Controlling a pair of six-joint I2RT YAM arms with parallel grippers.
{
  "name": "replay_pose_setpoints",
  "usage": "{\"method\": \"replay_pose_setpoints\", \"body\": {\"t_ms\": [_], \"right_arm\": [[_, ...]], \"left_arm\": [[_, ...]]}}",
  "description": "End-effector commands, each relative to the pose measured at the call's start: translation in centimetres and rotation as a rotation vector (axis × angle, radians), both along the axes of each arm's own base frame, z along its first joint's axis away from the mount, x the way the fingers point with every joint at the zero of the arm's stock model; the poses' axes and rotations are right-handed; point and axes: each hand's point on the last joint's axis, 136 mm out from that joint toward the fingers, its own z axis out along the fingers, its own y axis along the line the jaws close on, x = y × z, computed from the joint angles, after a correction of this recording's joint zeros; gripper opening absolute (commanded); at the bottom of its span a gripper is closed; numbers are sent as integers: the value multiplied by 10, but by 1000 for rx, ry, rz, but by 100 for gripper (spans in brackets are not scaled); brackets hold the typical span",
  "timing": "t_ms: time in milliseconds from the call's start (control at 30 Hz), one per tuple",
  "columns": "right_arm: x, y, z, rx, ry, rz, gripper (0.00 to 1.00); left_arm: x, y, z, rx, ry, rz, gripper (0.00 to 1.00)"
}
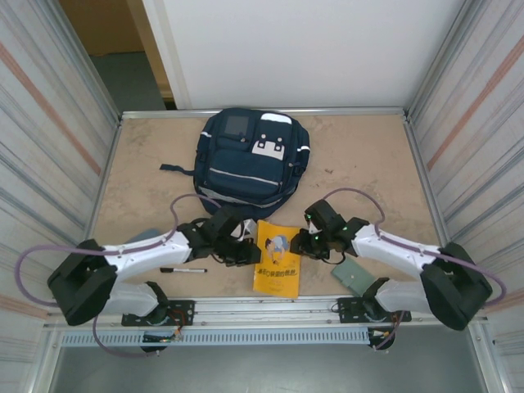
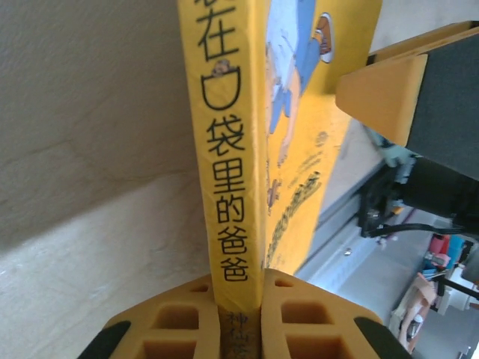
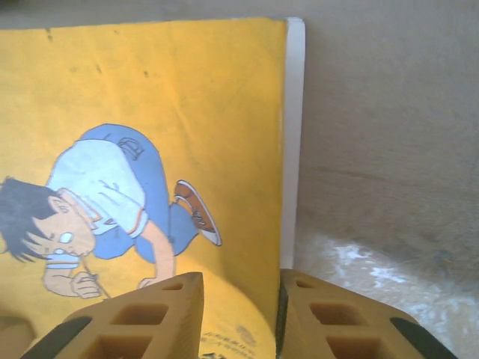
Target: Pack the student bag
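You have one student bag [image 1: 248, 160], lying flat at the far middle of the table [image 1: 368, 164], its near edge just behind your left gripper. One yellow book [image 1: 277, 258] lies near the front edge, between your two arms. Your left gripper [image 2: 239, 318] is clamped on the book's spine, one finger pressed to each side of it. Your right gripper [image 3: 239, 314] straddles the book's white page edge with its fingers slightly apart; you cannot tell whether it pinches anything. One black pen [image 1: 184, 269] lies left of the book, under your left arm. One grey-green flat case [image 1: 354, 274] lies to the right.
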Motion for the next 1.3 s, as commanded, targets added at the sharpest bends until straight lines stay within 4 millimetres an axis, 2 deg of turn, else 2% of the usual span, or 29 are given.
{"method": "replay_pose_setpoints", "body": {"t_ms": [0, 100, 167, 267, 367, 433, 533, 600, 700, 800, 933, 1000, 1100, 1200, 1267], "right_arm": [[10, 13, 40, 134, -127, 50, 37], [15, -4, 60, 108, -209, 32, 49], [21, -22, 75, 46, -304, -3, 56], [21, -32, 99, 47, -426, -1, 63], [19, -27, 129, 140, -526, 22, 70], [11, -11, 151, 246, -582, 114, 77], [-13, 21, 188, 532, -587, 327, 78], [-17, 27, 212, 701, -584, 363, 79], [-14, 27, 237, 779, -640, 348, 84], [-8, 27, 245, 773, -644, 318, 87], [5, 31, 249, 792, -605, 256, 89], [20, 30, 242, 781, -556, 159, 89], [37, 24, 225, 757, -488, -7, 90], [38, 27, 225, 769, -490, -52, 92], [38, 29, 227, 748, -500, -73, 96]], "left_arm": [[13, -19, 42, -125, -119, -17, 0], [17, -18, 60, -142, -158, -7, 0], [21, -17, 80, -162, -212, 6, 0], [32, -14, 130, -207, -324, 45, 0], [44, -3, 187, -212, -470, 66, 0], [50, 4, 218, -213, -561, 63, 0], [54, 12, 249, -247, -639, 50, 0], [56, 19, 263, -276, -635, 51, 0], [63, 29, 281, -334, -639, 108, 0], [70, 34, 294, -388, -686, 163, 0], [67, 24, 309, -500, -661, 141, 0], [69, 23, 316, -559, -662, 173, 0], [76, 36, 328, -569, -721, 262, 0], [81, 50, 340, -562, -793, 332, 0], [87, 56, 341, -559, -811, 387, 0]]}}
